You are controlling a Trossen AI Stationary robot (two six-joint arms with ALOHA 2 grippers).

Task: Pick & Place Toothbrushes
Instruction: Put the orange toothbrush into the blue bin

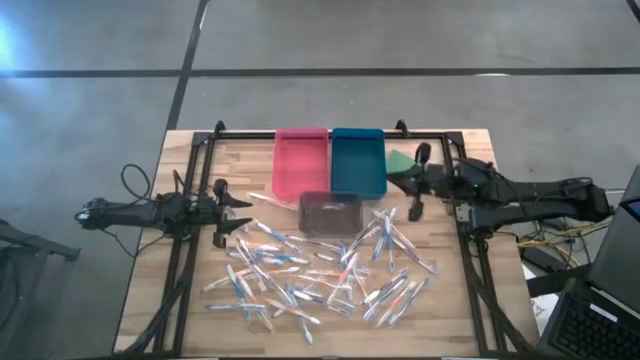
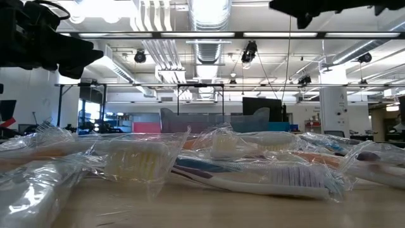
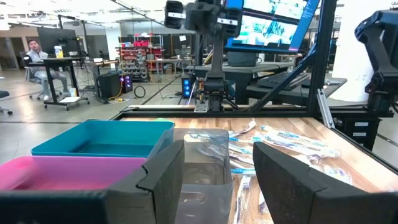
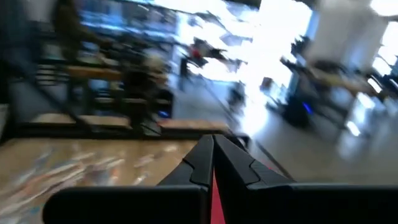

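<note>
Slim whitish toothbrushes (image 1: 320,275) in clear wrappers, accented blue, orange and pink, litter the surface (image 1: 150,300); left tool (image 1: 232,213) fingers apart, right tool (image 1: 418,182) together, both empty

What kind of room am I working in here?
Likely a robotics lab or workshop: exposed ceiling ducts, big monitors, a person at a desk, another arm rig beyond the table.

Pink tray (image 1: 300,160), teal tray (image 1: 358,160), smoky-clear bin (image 1: 331,212), green piece (image 1: 400,160).
</note>
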